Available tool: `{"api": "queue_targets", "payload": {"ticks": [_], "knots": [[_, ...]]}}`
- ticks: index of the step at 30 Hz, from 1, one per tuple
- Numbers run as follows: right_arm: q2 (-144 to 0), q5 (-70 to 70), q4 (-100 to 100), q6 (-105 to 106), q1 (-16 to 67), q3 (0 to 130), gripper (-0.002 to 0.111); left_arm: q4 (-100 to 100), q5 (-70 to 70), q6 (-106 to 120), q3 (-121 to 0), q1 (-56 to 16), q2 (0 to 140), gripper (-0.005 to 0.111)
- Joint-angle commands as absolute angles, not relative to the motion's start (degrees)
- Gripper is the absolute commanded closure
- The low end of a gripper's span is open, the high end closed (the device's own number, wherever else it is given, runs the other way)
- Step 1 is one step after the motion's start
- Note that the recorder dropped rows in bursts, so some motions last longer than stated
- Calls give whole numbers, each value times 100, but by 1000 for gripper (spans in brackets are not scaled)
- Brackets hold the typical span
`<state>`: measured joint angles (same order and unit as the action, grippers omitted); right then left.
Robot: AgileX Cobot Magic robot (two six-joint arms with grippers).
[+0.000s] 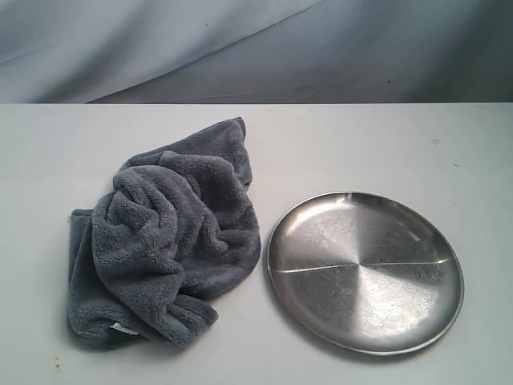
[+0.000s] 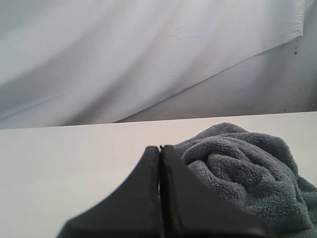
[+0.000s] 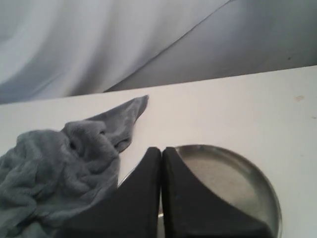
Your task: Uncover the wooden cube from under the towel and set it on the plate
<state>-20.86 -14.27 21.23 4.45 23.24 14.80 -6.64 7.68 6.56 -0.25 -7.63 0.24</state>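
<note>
The dark grey fluffy towel [image 1: 164, 233] lies bunched in a heap on the left of the white table, a small white tag at its near edge. The wooden cube is hidden; no part of it shows. The round silver plate [image 1: 365, 270] sits empty to the towel's right, almost touching it. Neither gripper appears in the exterior view. My left gripper [image 2: 160, 148] is shut with nothing in it, with the towel [image 2: 247, 168] just beyond it. My right gripper [image 3: 161, 149] is shut and empty, short of the near side of the plate [image 3: 233, 173], with the towel [image 3: 59, 163] off to one side.
The white table [image 1: 337, 144] runs back to a draped pale cloth backdrop [image 1: 240, 48]. Nothing but the towel and the plate lies on it.
</note>
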Motion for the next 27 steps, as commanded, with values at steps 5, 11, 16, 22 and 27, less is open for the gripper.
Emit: {"api": "queue_targets", "payload": {"ticks": [5,11,16,22,27], "knots": [[-4011,-1902,2469,1170,3246,2388,108,-674,750,641,0,-791,0,107],[-5541,-2011,2469,1295,3973,3138,108,-674,750,641,0,-791,0,107],[-6788,-2146,2469,1346,4479,3822,108,-674,750,641,0,-791,0,107],[-8067,-2370,2449,1356,4868,4753,108,-674,750,641,0,-791,0,107],[-8891,-2908,2433,1367,4917,5601,108,-674,750,641,0,-791,0,107]]}}
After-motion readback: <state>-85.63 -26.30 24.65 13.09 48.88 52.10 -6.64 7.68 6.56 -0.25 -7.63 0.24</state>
